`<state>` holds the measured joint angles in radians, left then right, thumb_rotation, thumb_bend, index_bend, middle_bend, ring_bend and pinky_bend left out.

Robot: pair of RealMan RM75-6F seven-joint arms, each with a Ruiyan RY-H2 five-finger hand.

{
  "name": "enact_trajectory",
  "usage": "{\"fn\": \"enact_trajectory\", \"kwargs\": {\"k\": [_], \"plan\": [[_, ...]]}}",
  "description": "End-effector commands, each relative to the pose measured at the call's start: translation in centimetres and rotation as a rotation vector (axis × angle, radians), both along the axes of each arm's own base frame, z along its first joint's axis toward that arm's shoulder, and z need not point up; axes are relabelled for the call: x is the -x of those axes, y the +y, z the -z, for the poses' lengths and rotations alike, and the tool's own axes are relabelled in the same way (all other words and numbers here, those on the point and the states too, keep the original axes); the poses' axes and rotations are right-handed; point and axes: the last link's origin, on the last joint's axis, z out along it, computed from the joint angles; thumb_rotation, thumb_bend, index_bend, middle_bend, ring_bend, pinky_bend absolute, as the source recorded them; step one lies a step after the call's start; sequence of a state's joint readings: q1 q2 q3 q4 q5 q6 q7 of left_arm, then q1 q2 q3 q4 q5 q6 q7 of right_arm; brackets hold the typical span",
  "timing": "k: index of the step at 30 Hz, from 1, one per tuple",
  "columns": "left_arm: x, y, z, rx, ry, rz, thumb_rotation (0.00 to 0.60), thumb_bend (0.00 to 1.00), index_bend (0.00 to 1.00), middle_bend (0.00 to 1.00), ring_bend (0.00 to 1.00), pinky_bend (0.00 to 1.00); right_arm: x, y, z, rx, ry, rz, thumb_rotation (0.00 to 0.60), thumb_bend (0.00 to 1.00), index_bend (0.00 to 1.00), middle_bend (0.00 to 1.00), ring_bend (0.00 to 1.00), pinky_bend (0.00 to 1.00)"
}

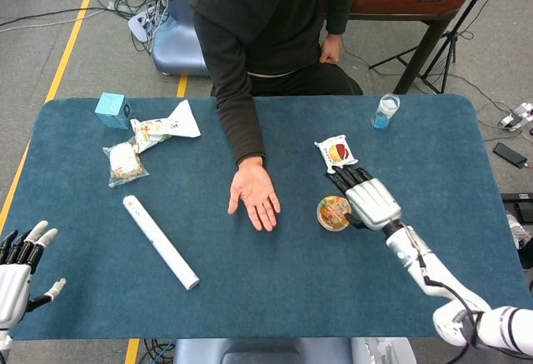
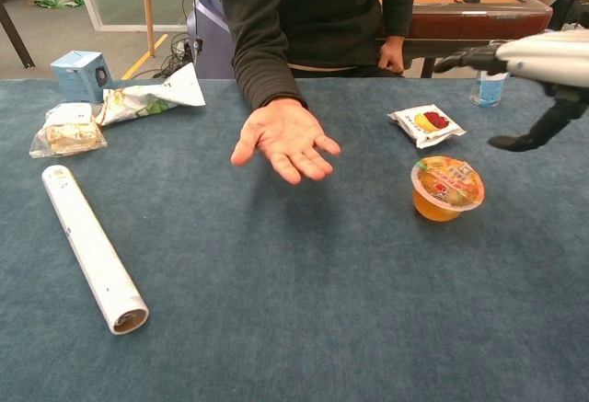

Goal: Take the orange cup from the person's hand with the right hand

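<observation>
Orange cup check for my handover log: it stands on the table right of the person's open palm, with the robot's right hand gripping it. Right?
Not quite. The orange cup does stand on the table right of the person's open palm, but the right hand is open above it, touching nothing, as the chest view shows.
</observation>
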<state>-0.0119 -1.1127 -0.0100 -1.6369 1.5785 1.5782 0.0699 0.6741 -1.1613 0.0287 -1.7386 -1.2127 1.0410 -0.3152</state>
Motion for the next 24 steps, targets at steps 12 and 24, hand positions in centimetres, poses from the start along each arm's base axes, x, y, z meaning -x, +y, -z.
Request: {"fn": "enact_trajectory", "kwargs": {"k": [12,24], "plan": [[-0.6,0.6,0.1,0.002,-0.003,0.02,0.6,0.21,0.15,0.07,0.09,0.02,5.9,8.8,-6.9,0.238,0.002,0.114,0.6,0.33,0.0,0.07,0.0,0.14],[-0.9,1.0,0.4,0.01,-0.005,0.031,0.6,0.21,0.14,0.07,0.09,0.02,8.3,13.5,-7.9,0.36,-0.048,0.16,0.6,0.33,0.08,0.13,0.0,0.17]]}}
